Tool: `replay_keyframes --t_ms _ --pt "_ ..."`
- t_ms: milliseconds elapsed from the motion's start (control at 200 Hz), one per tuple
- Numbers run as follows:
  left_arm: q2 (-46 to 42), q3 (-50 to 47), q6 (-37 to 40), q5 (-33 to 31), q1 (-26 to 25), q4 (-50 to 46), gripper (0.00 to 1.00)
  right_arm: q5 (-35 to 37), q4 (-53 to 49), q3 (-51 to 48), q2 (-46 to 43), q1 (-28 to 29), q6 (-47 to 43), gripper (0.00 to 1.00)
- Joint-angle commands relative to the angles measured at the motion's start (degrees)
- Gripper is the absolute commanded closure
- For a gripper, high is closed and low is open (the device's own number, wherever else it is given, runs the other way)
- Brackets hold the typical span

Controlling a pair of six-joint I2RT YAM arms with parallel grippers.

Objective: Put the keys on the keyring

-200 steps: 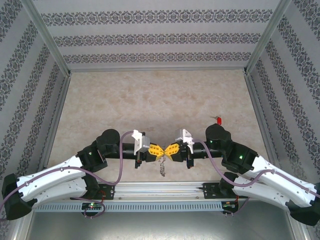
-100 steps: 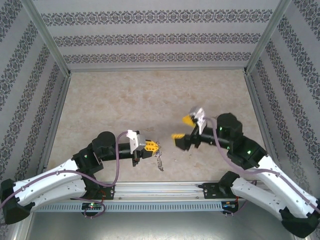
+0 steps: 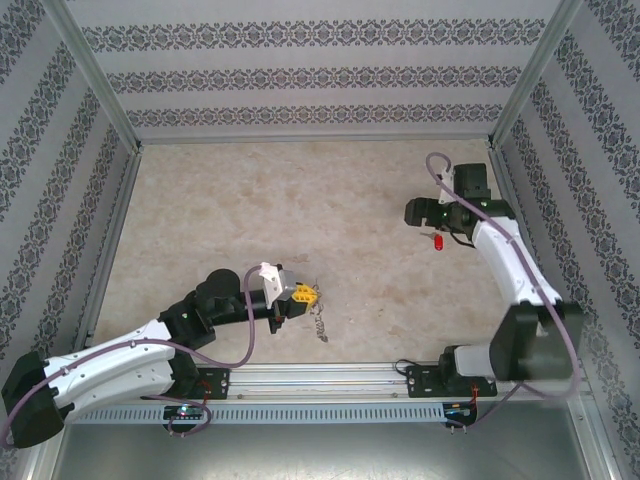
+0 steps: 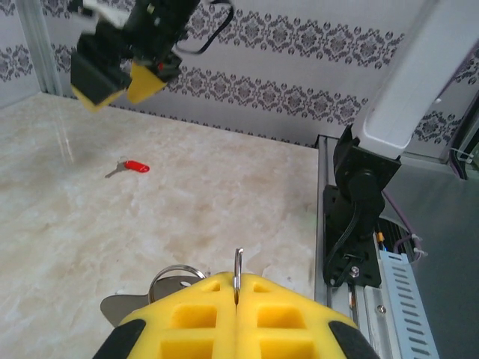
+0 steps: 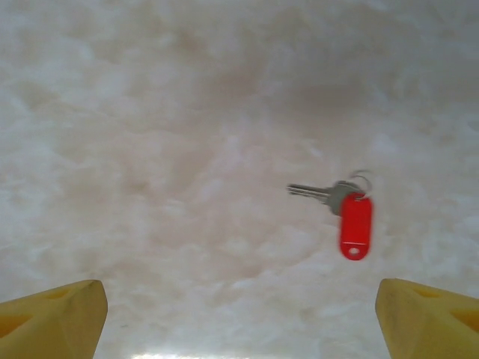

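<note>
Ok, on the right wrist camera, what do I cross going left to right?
Yellow gripper finger → silver key → red tag → other yellow finger.

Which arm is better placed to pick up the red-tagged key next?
Right. The right gripper, open, hovers directly over the red-tagged key; the left gripper is shut on the keyring.

Wide bare table (image 3: 300, 200) through the middle and far side, walls (image 3: 300, 80) hemming three sides. On the right the red-tagged key (image 5: 352, 217) lies alone, right gripper (image 5: 238, 299) spread wider than it. Near-left, the left arm (image 3: 130, 365) and the keyring (image 3: 320, 325) block low passage.
</note>
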Motion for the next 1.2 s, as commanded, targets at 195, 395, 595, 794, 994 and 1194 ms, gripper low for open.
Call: replay_keyframes --t_ms 195,395,595,794,994,1194 --pt "3.4 -2.2 -2.3 5.3 1.4 13.1 1.00 1.5 -5.9 15.3 20.7 -3.7 -0.1 0.14" --pt "3.5 -2.0 -2.4 7.7 2.3 13.9 1.00 0.8 -6.4 18.6 26.5 -5.9 3.8 0.15" --pt "4.3 -2.7 -4.6 10.3 5.1 17.3 1.00 -3.9 -4.7 16.5 27.0 -7.8 7.4 0.15" --pt "5.5 -3.5 -6.3 12.0 6.1 20.8 1.00 -5.7 -2.7 13.3 27.4 -7.7 9.5 0.15" --pt "6.2 -4.1 -7.7 13.1 7.1 23.4 1.00 -7.2 1.7 9.8 27.6 -7.6 13.6 0.16" --pt "6.1 -4.6 -7.9 13.6 7.3 24.4 1.00 -6.4 1.9 9.3 28.2 -7.1 13.6 0.18"
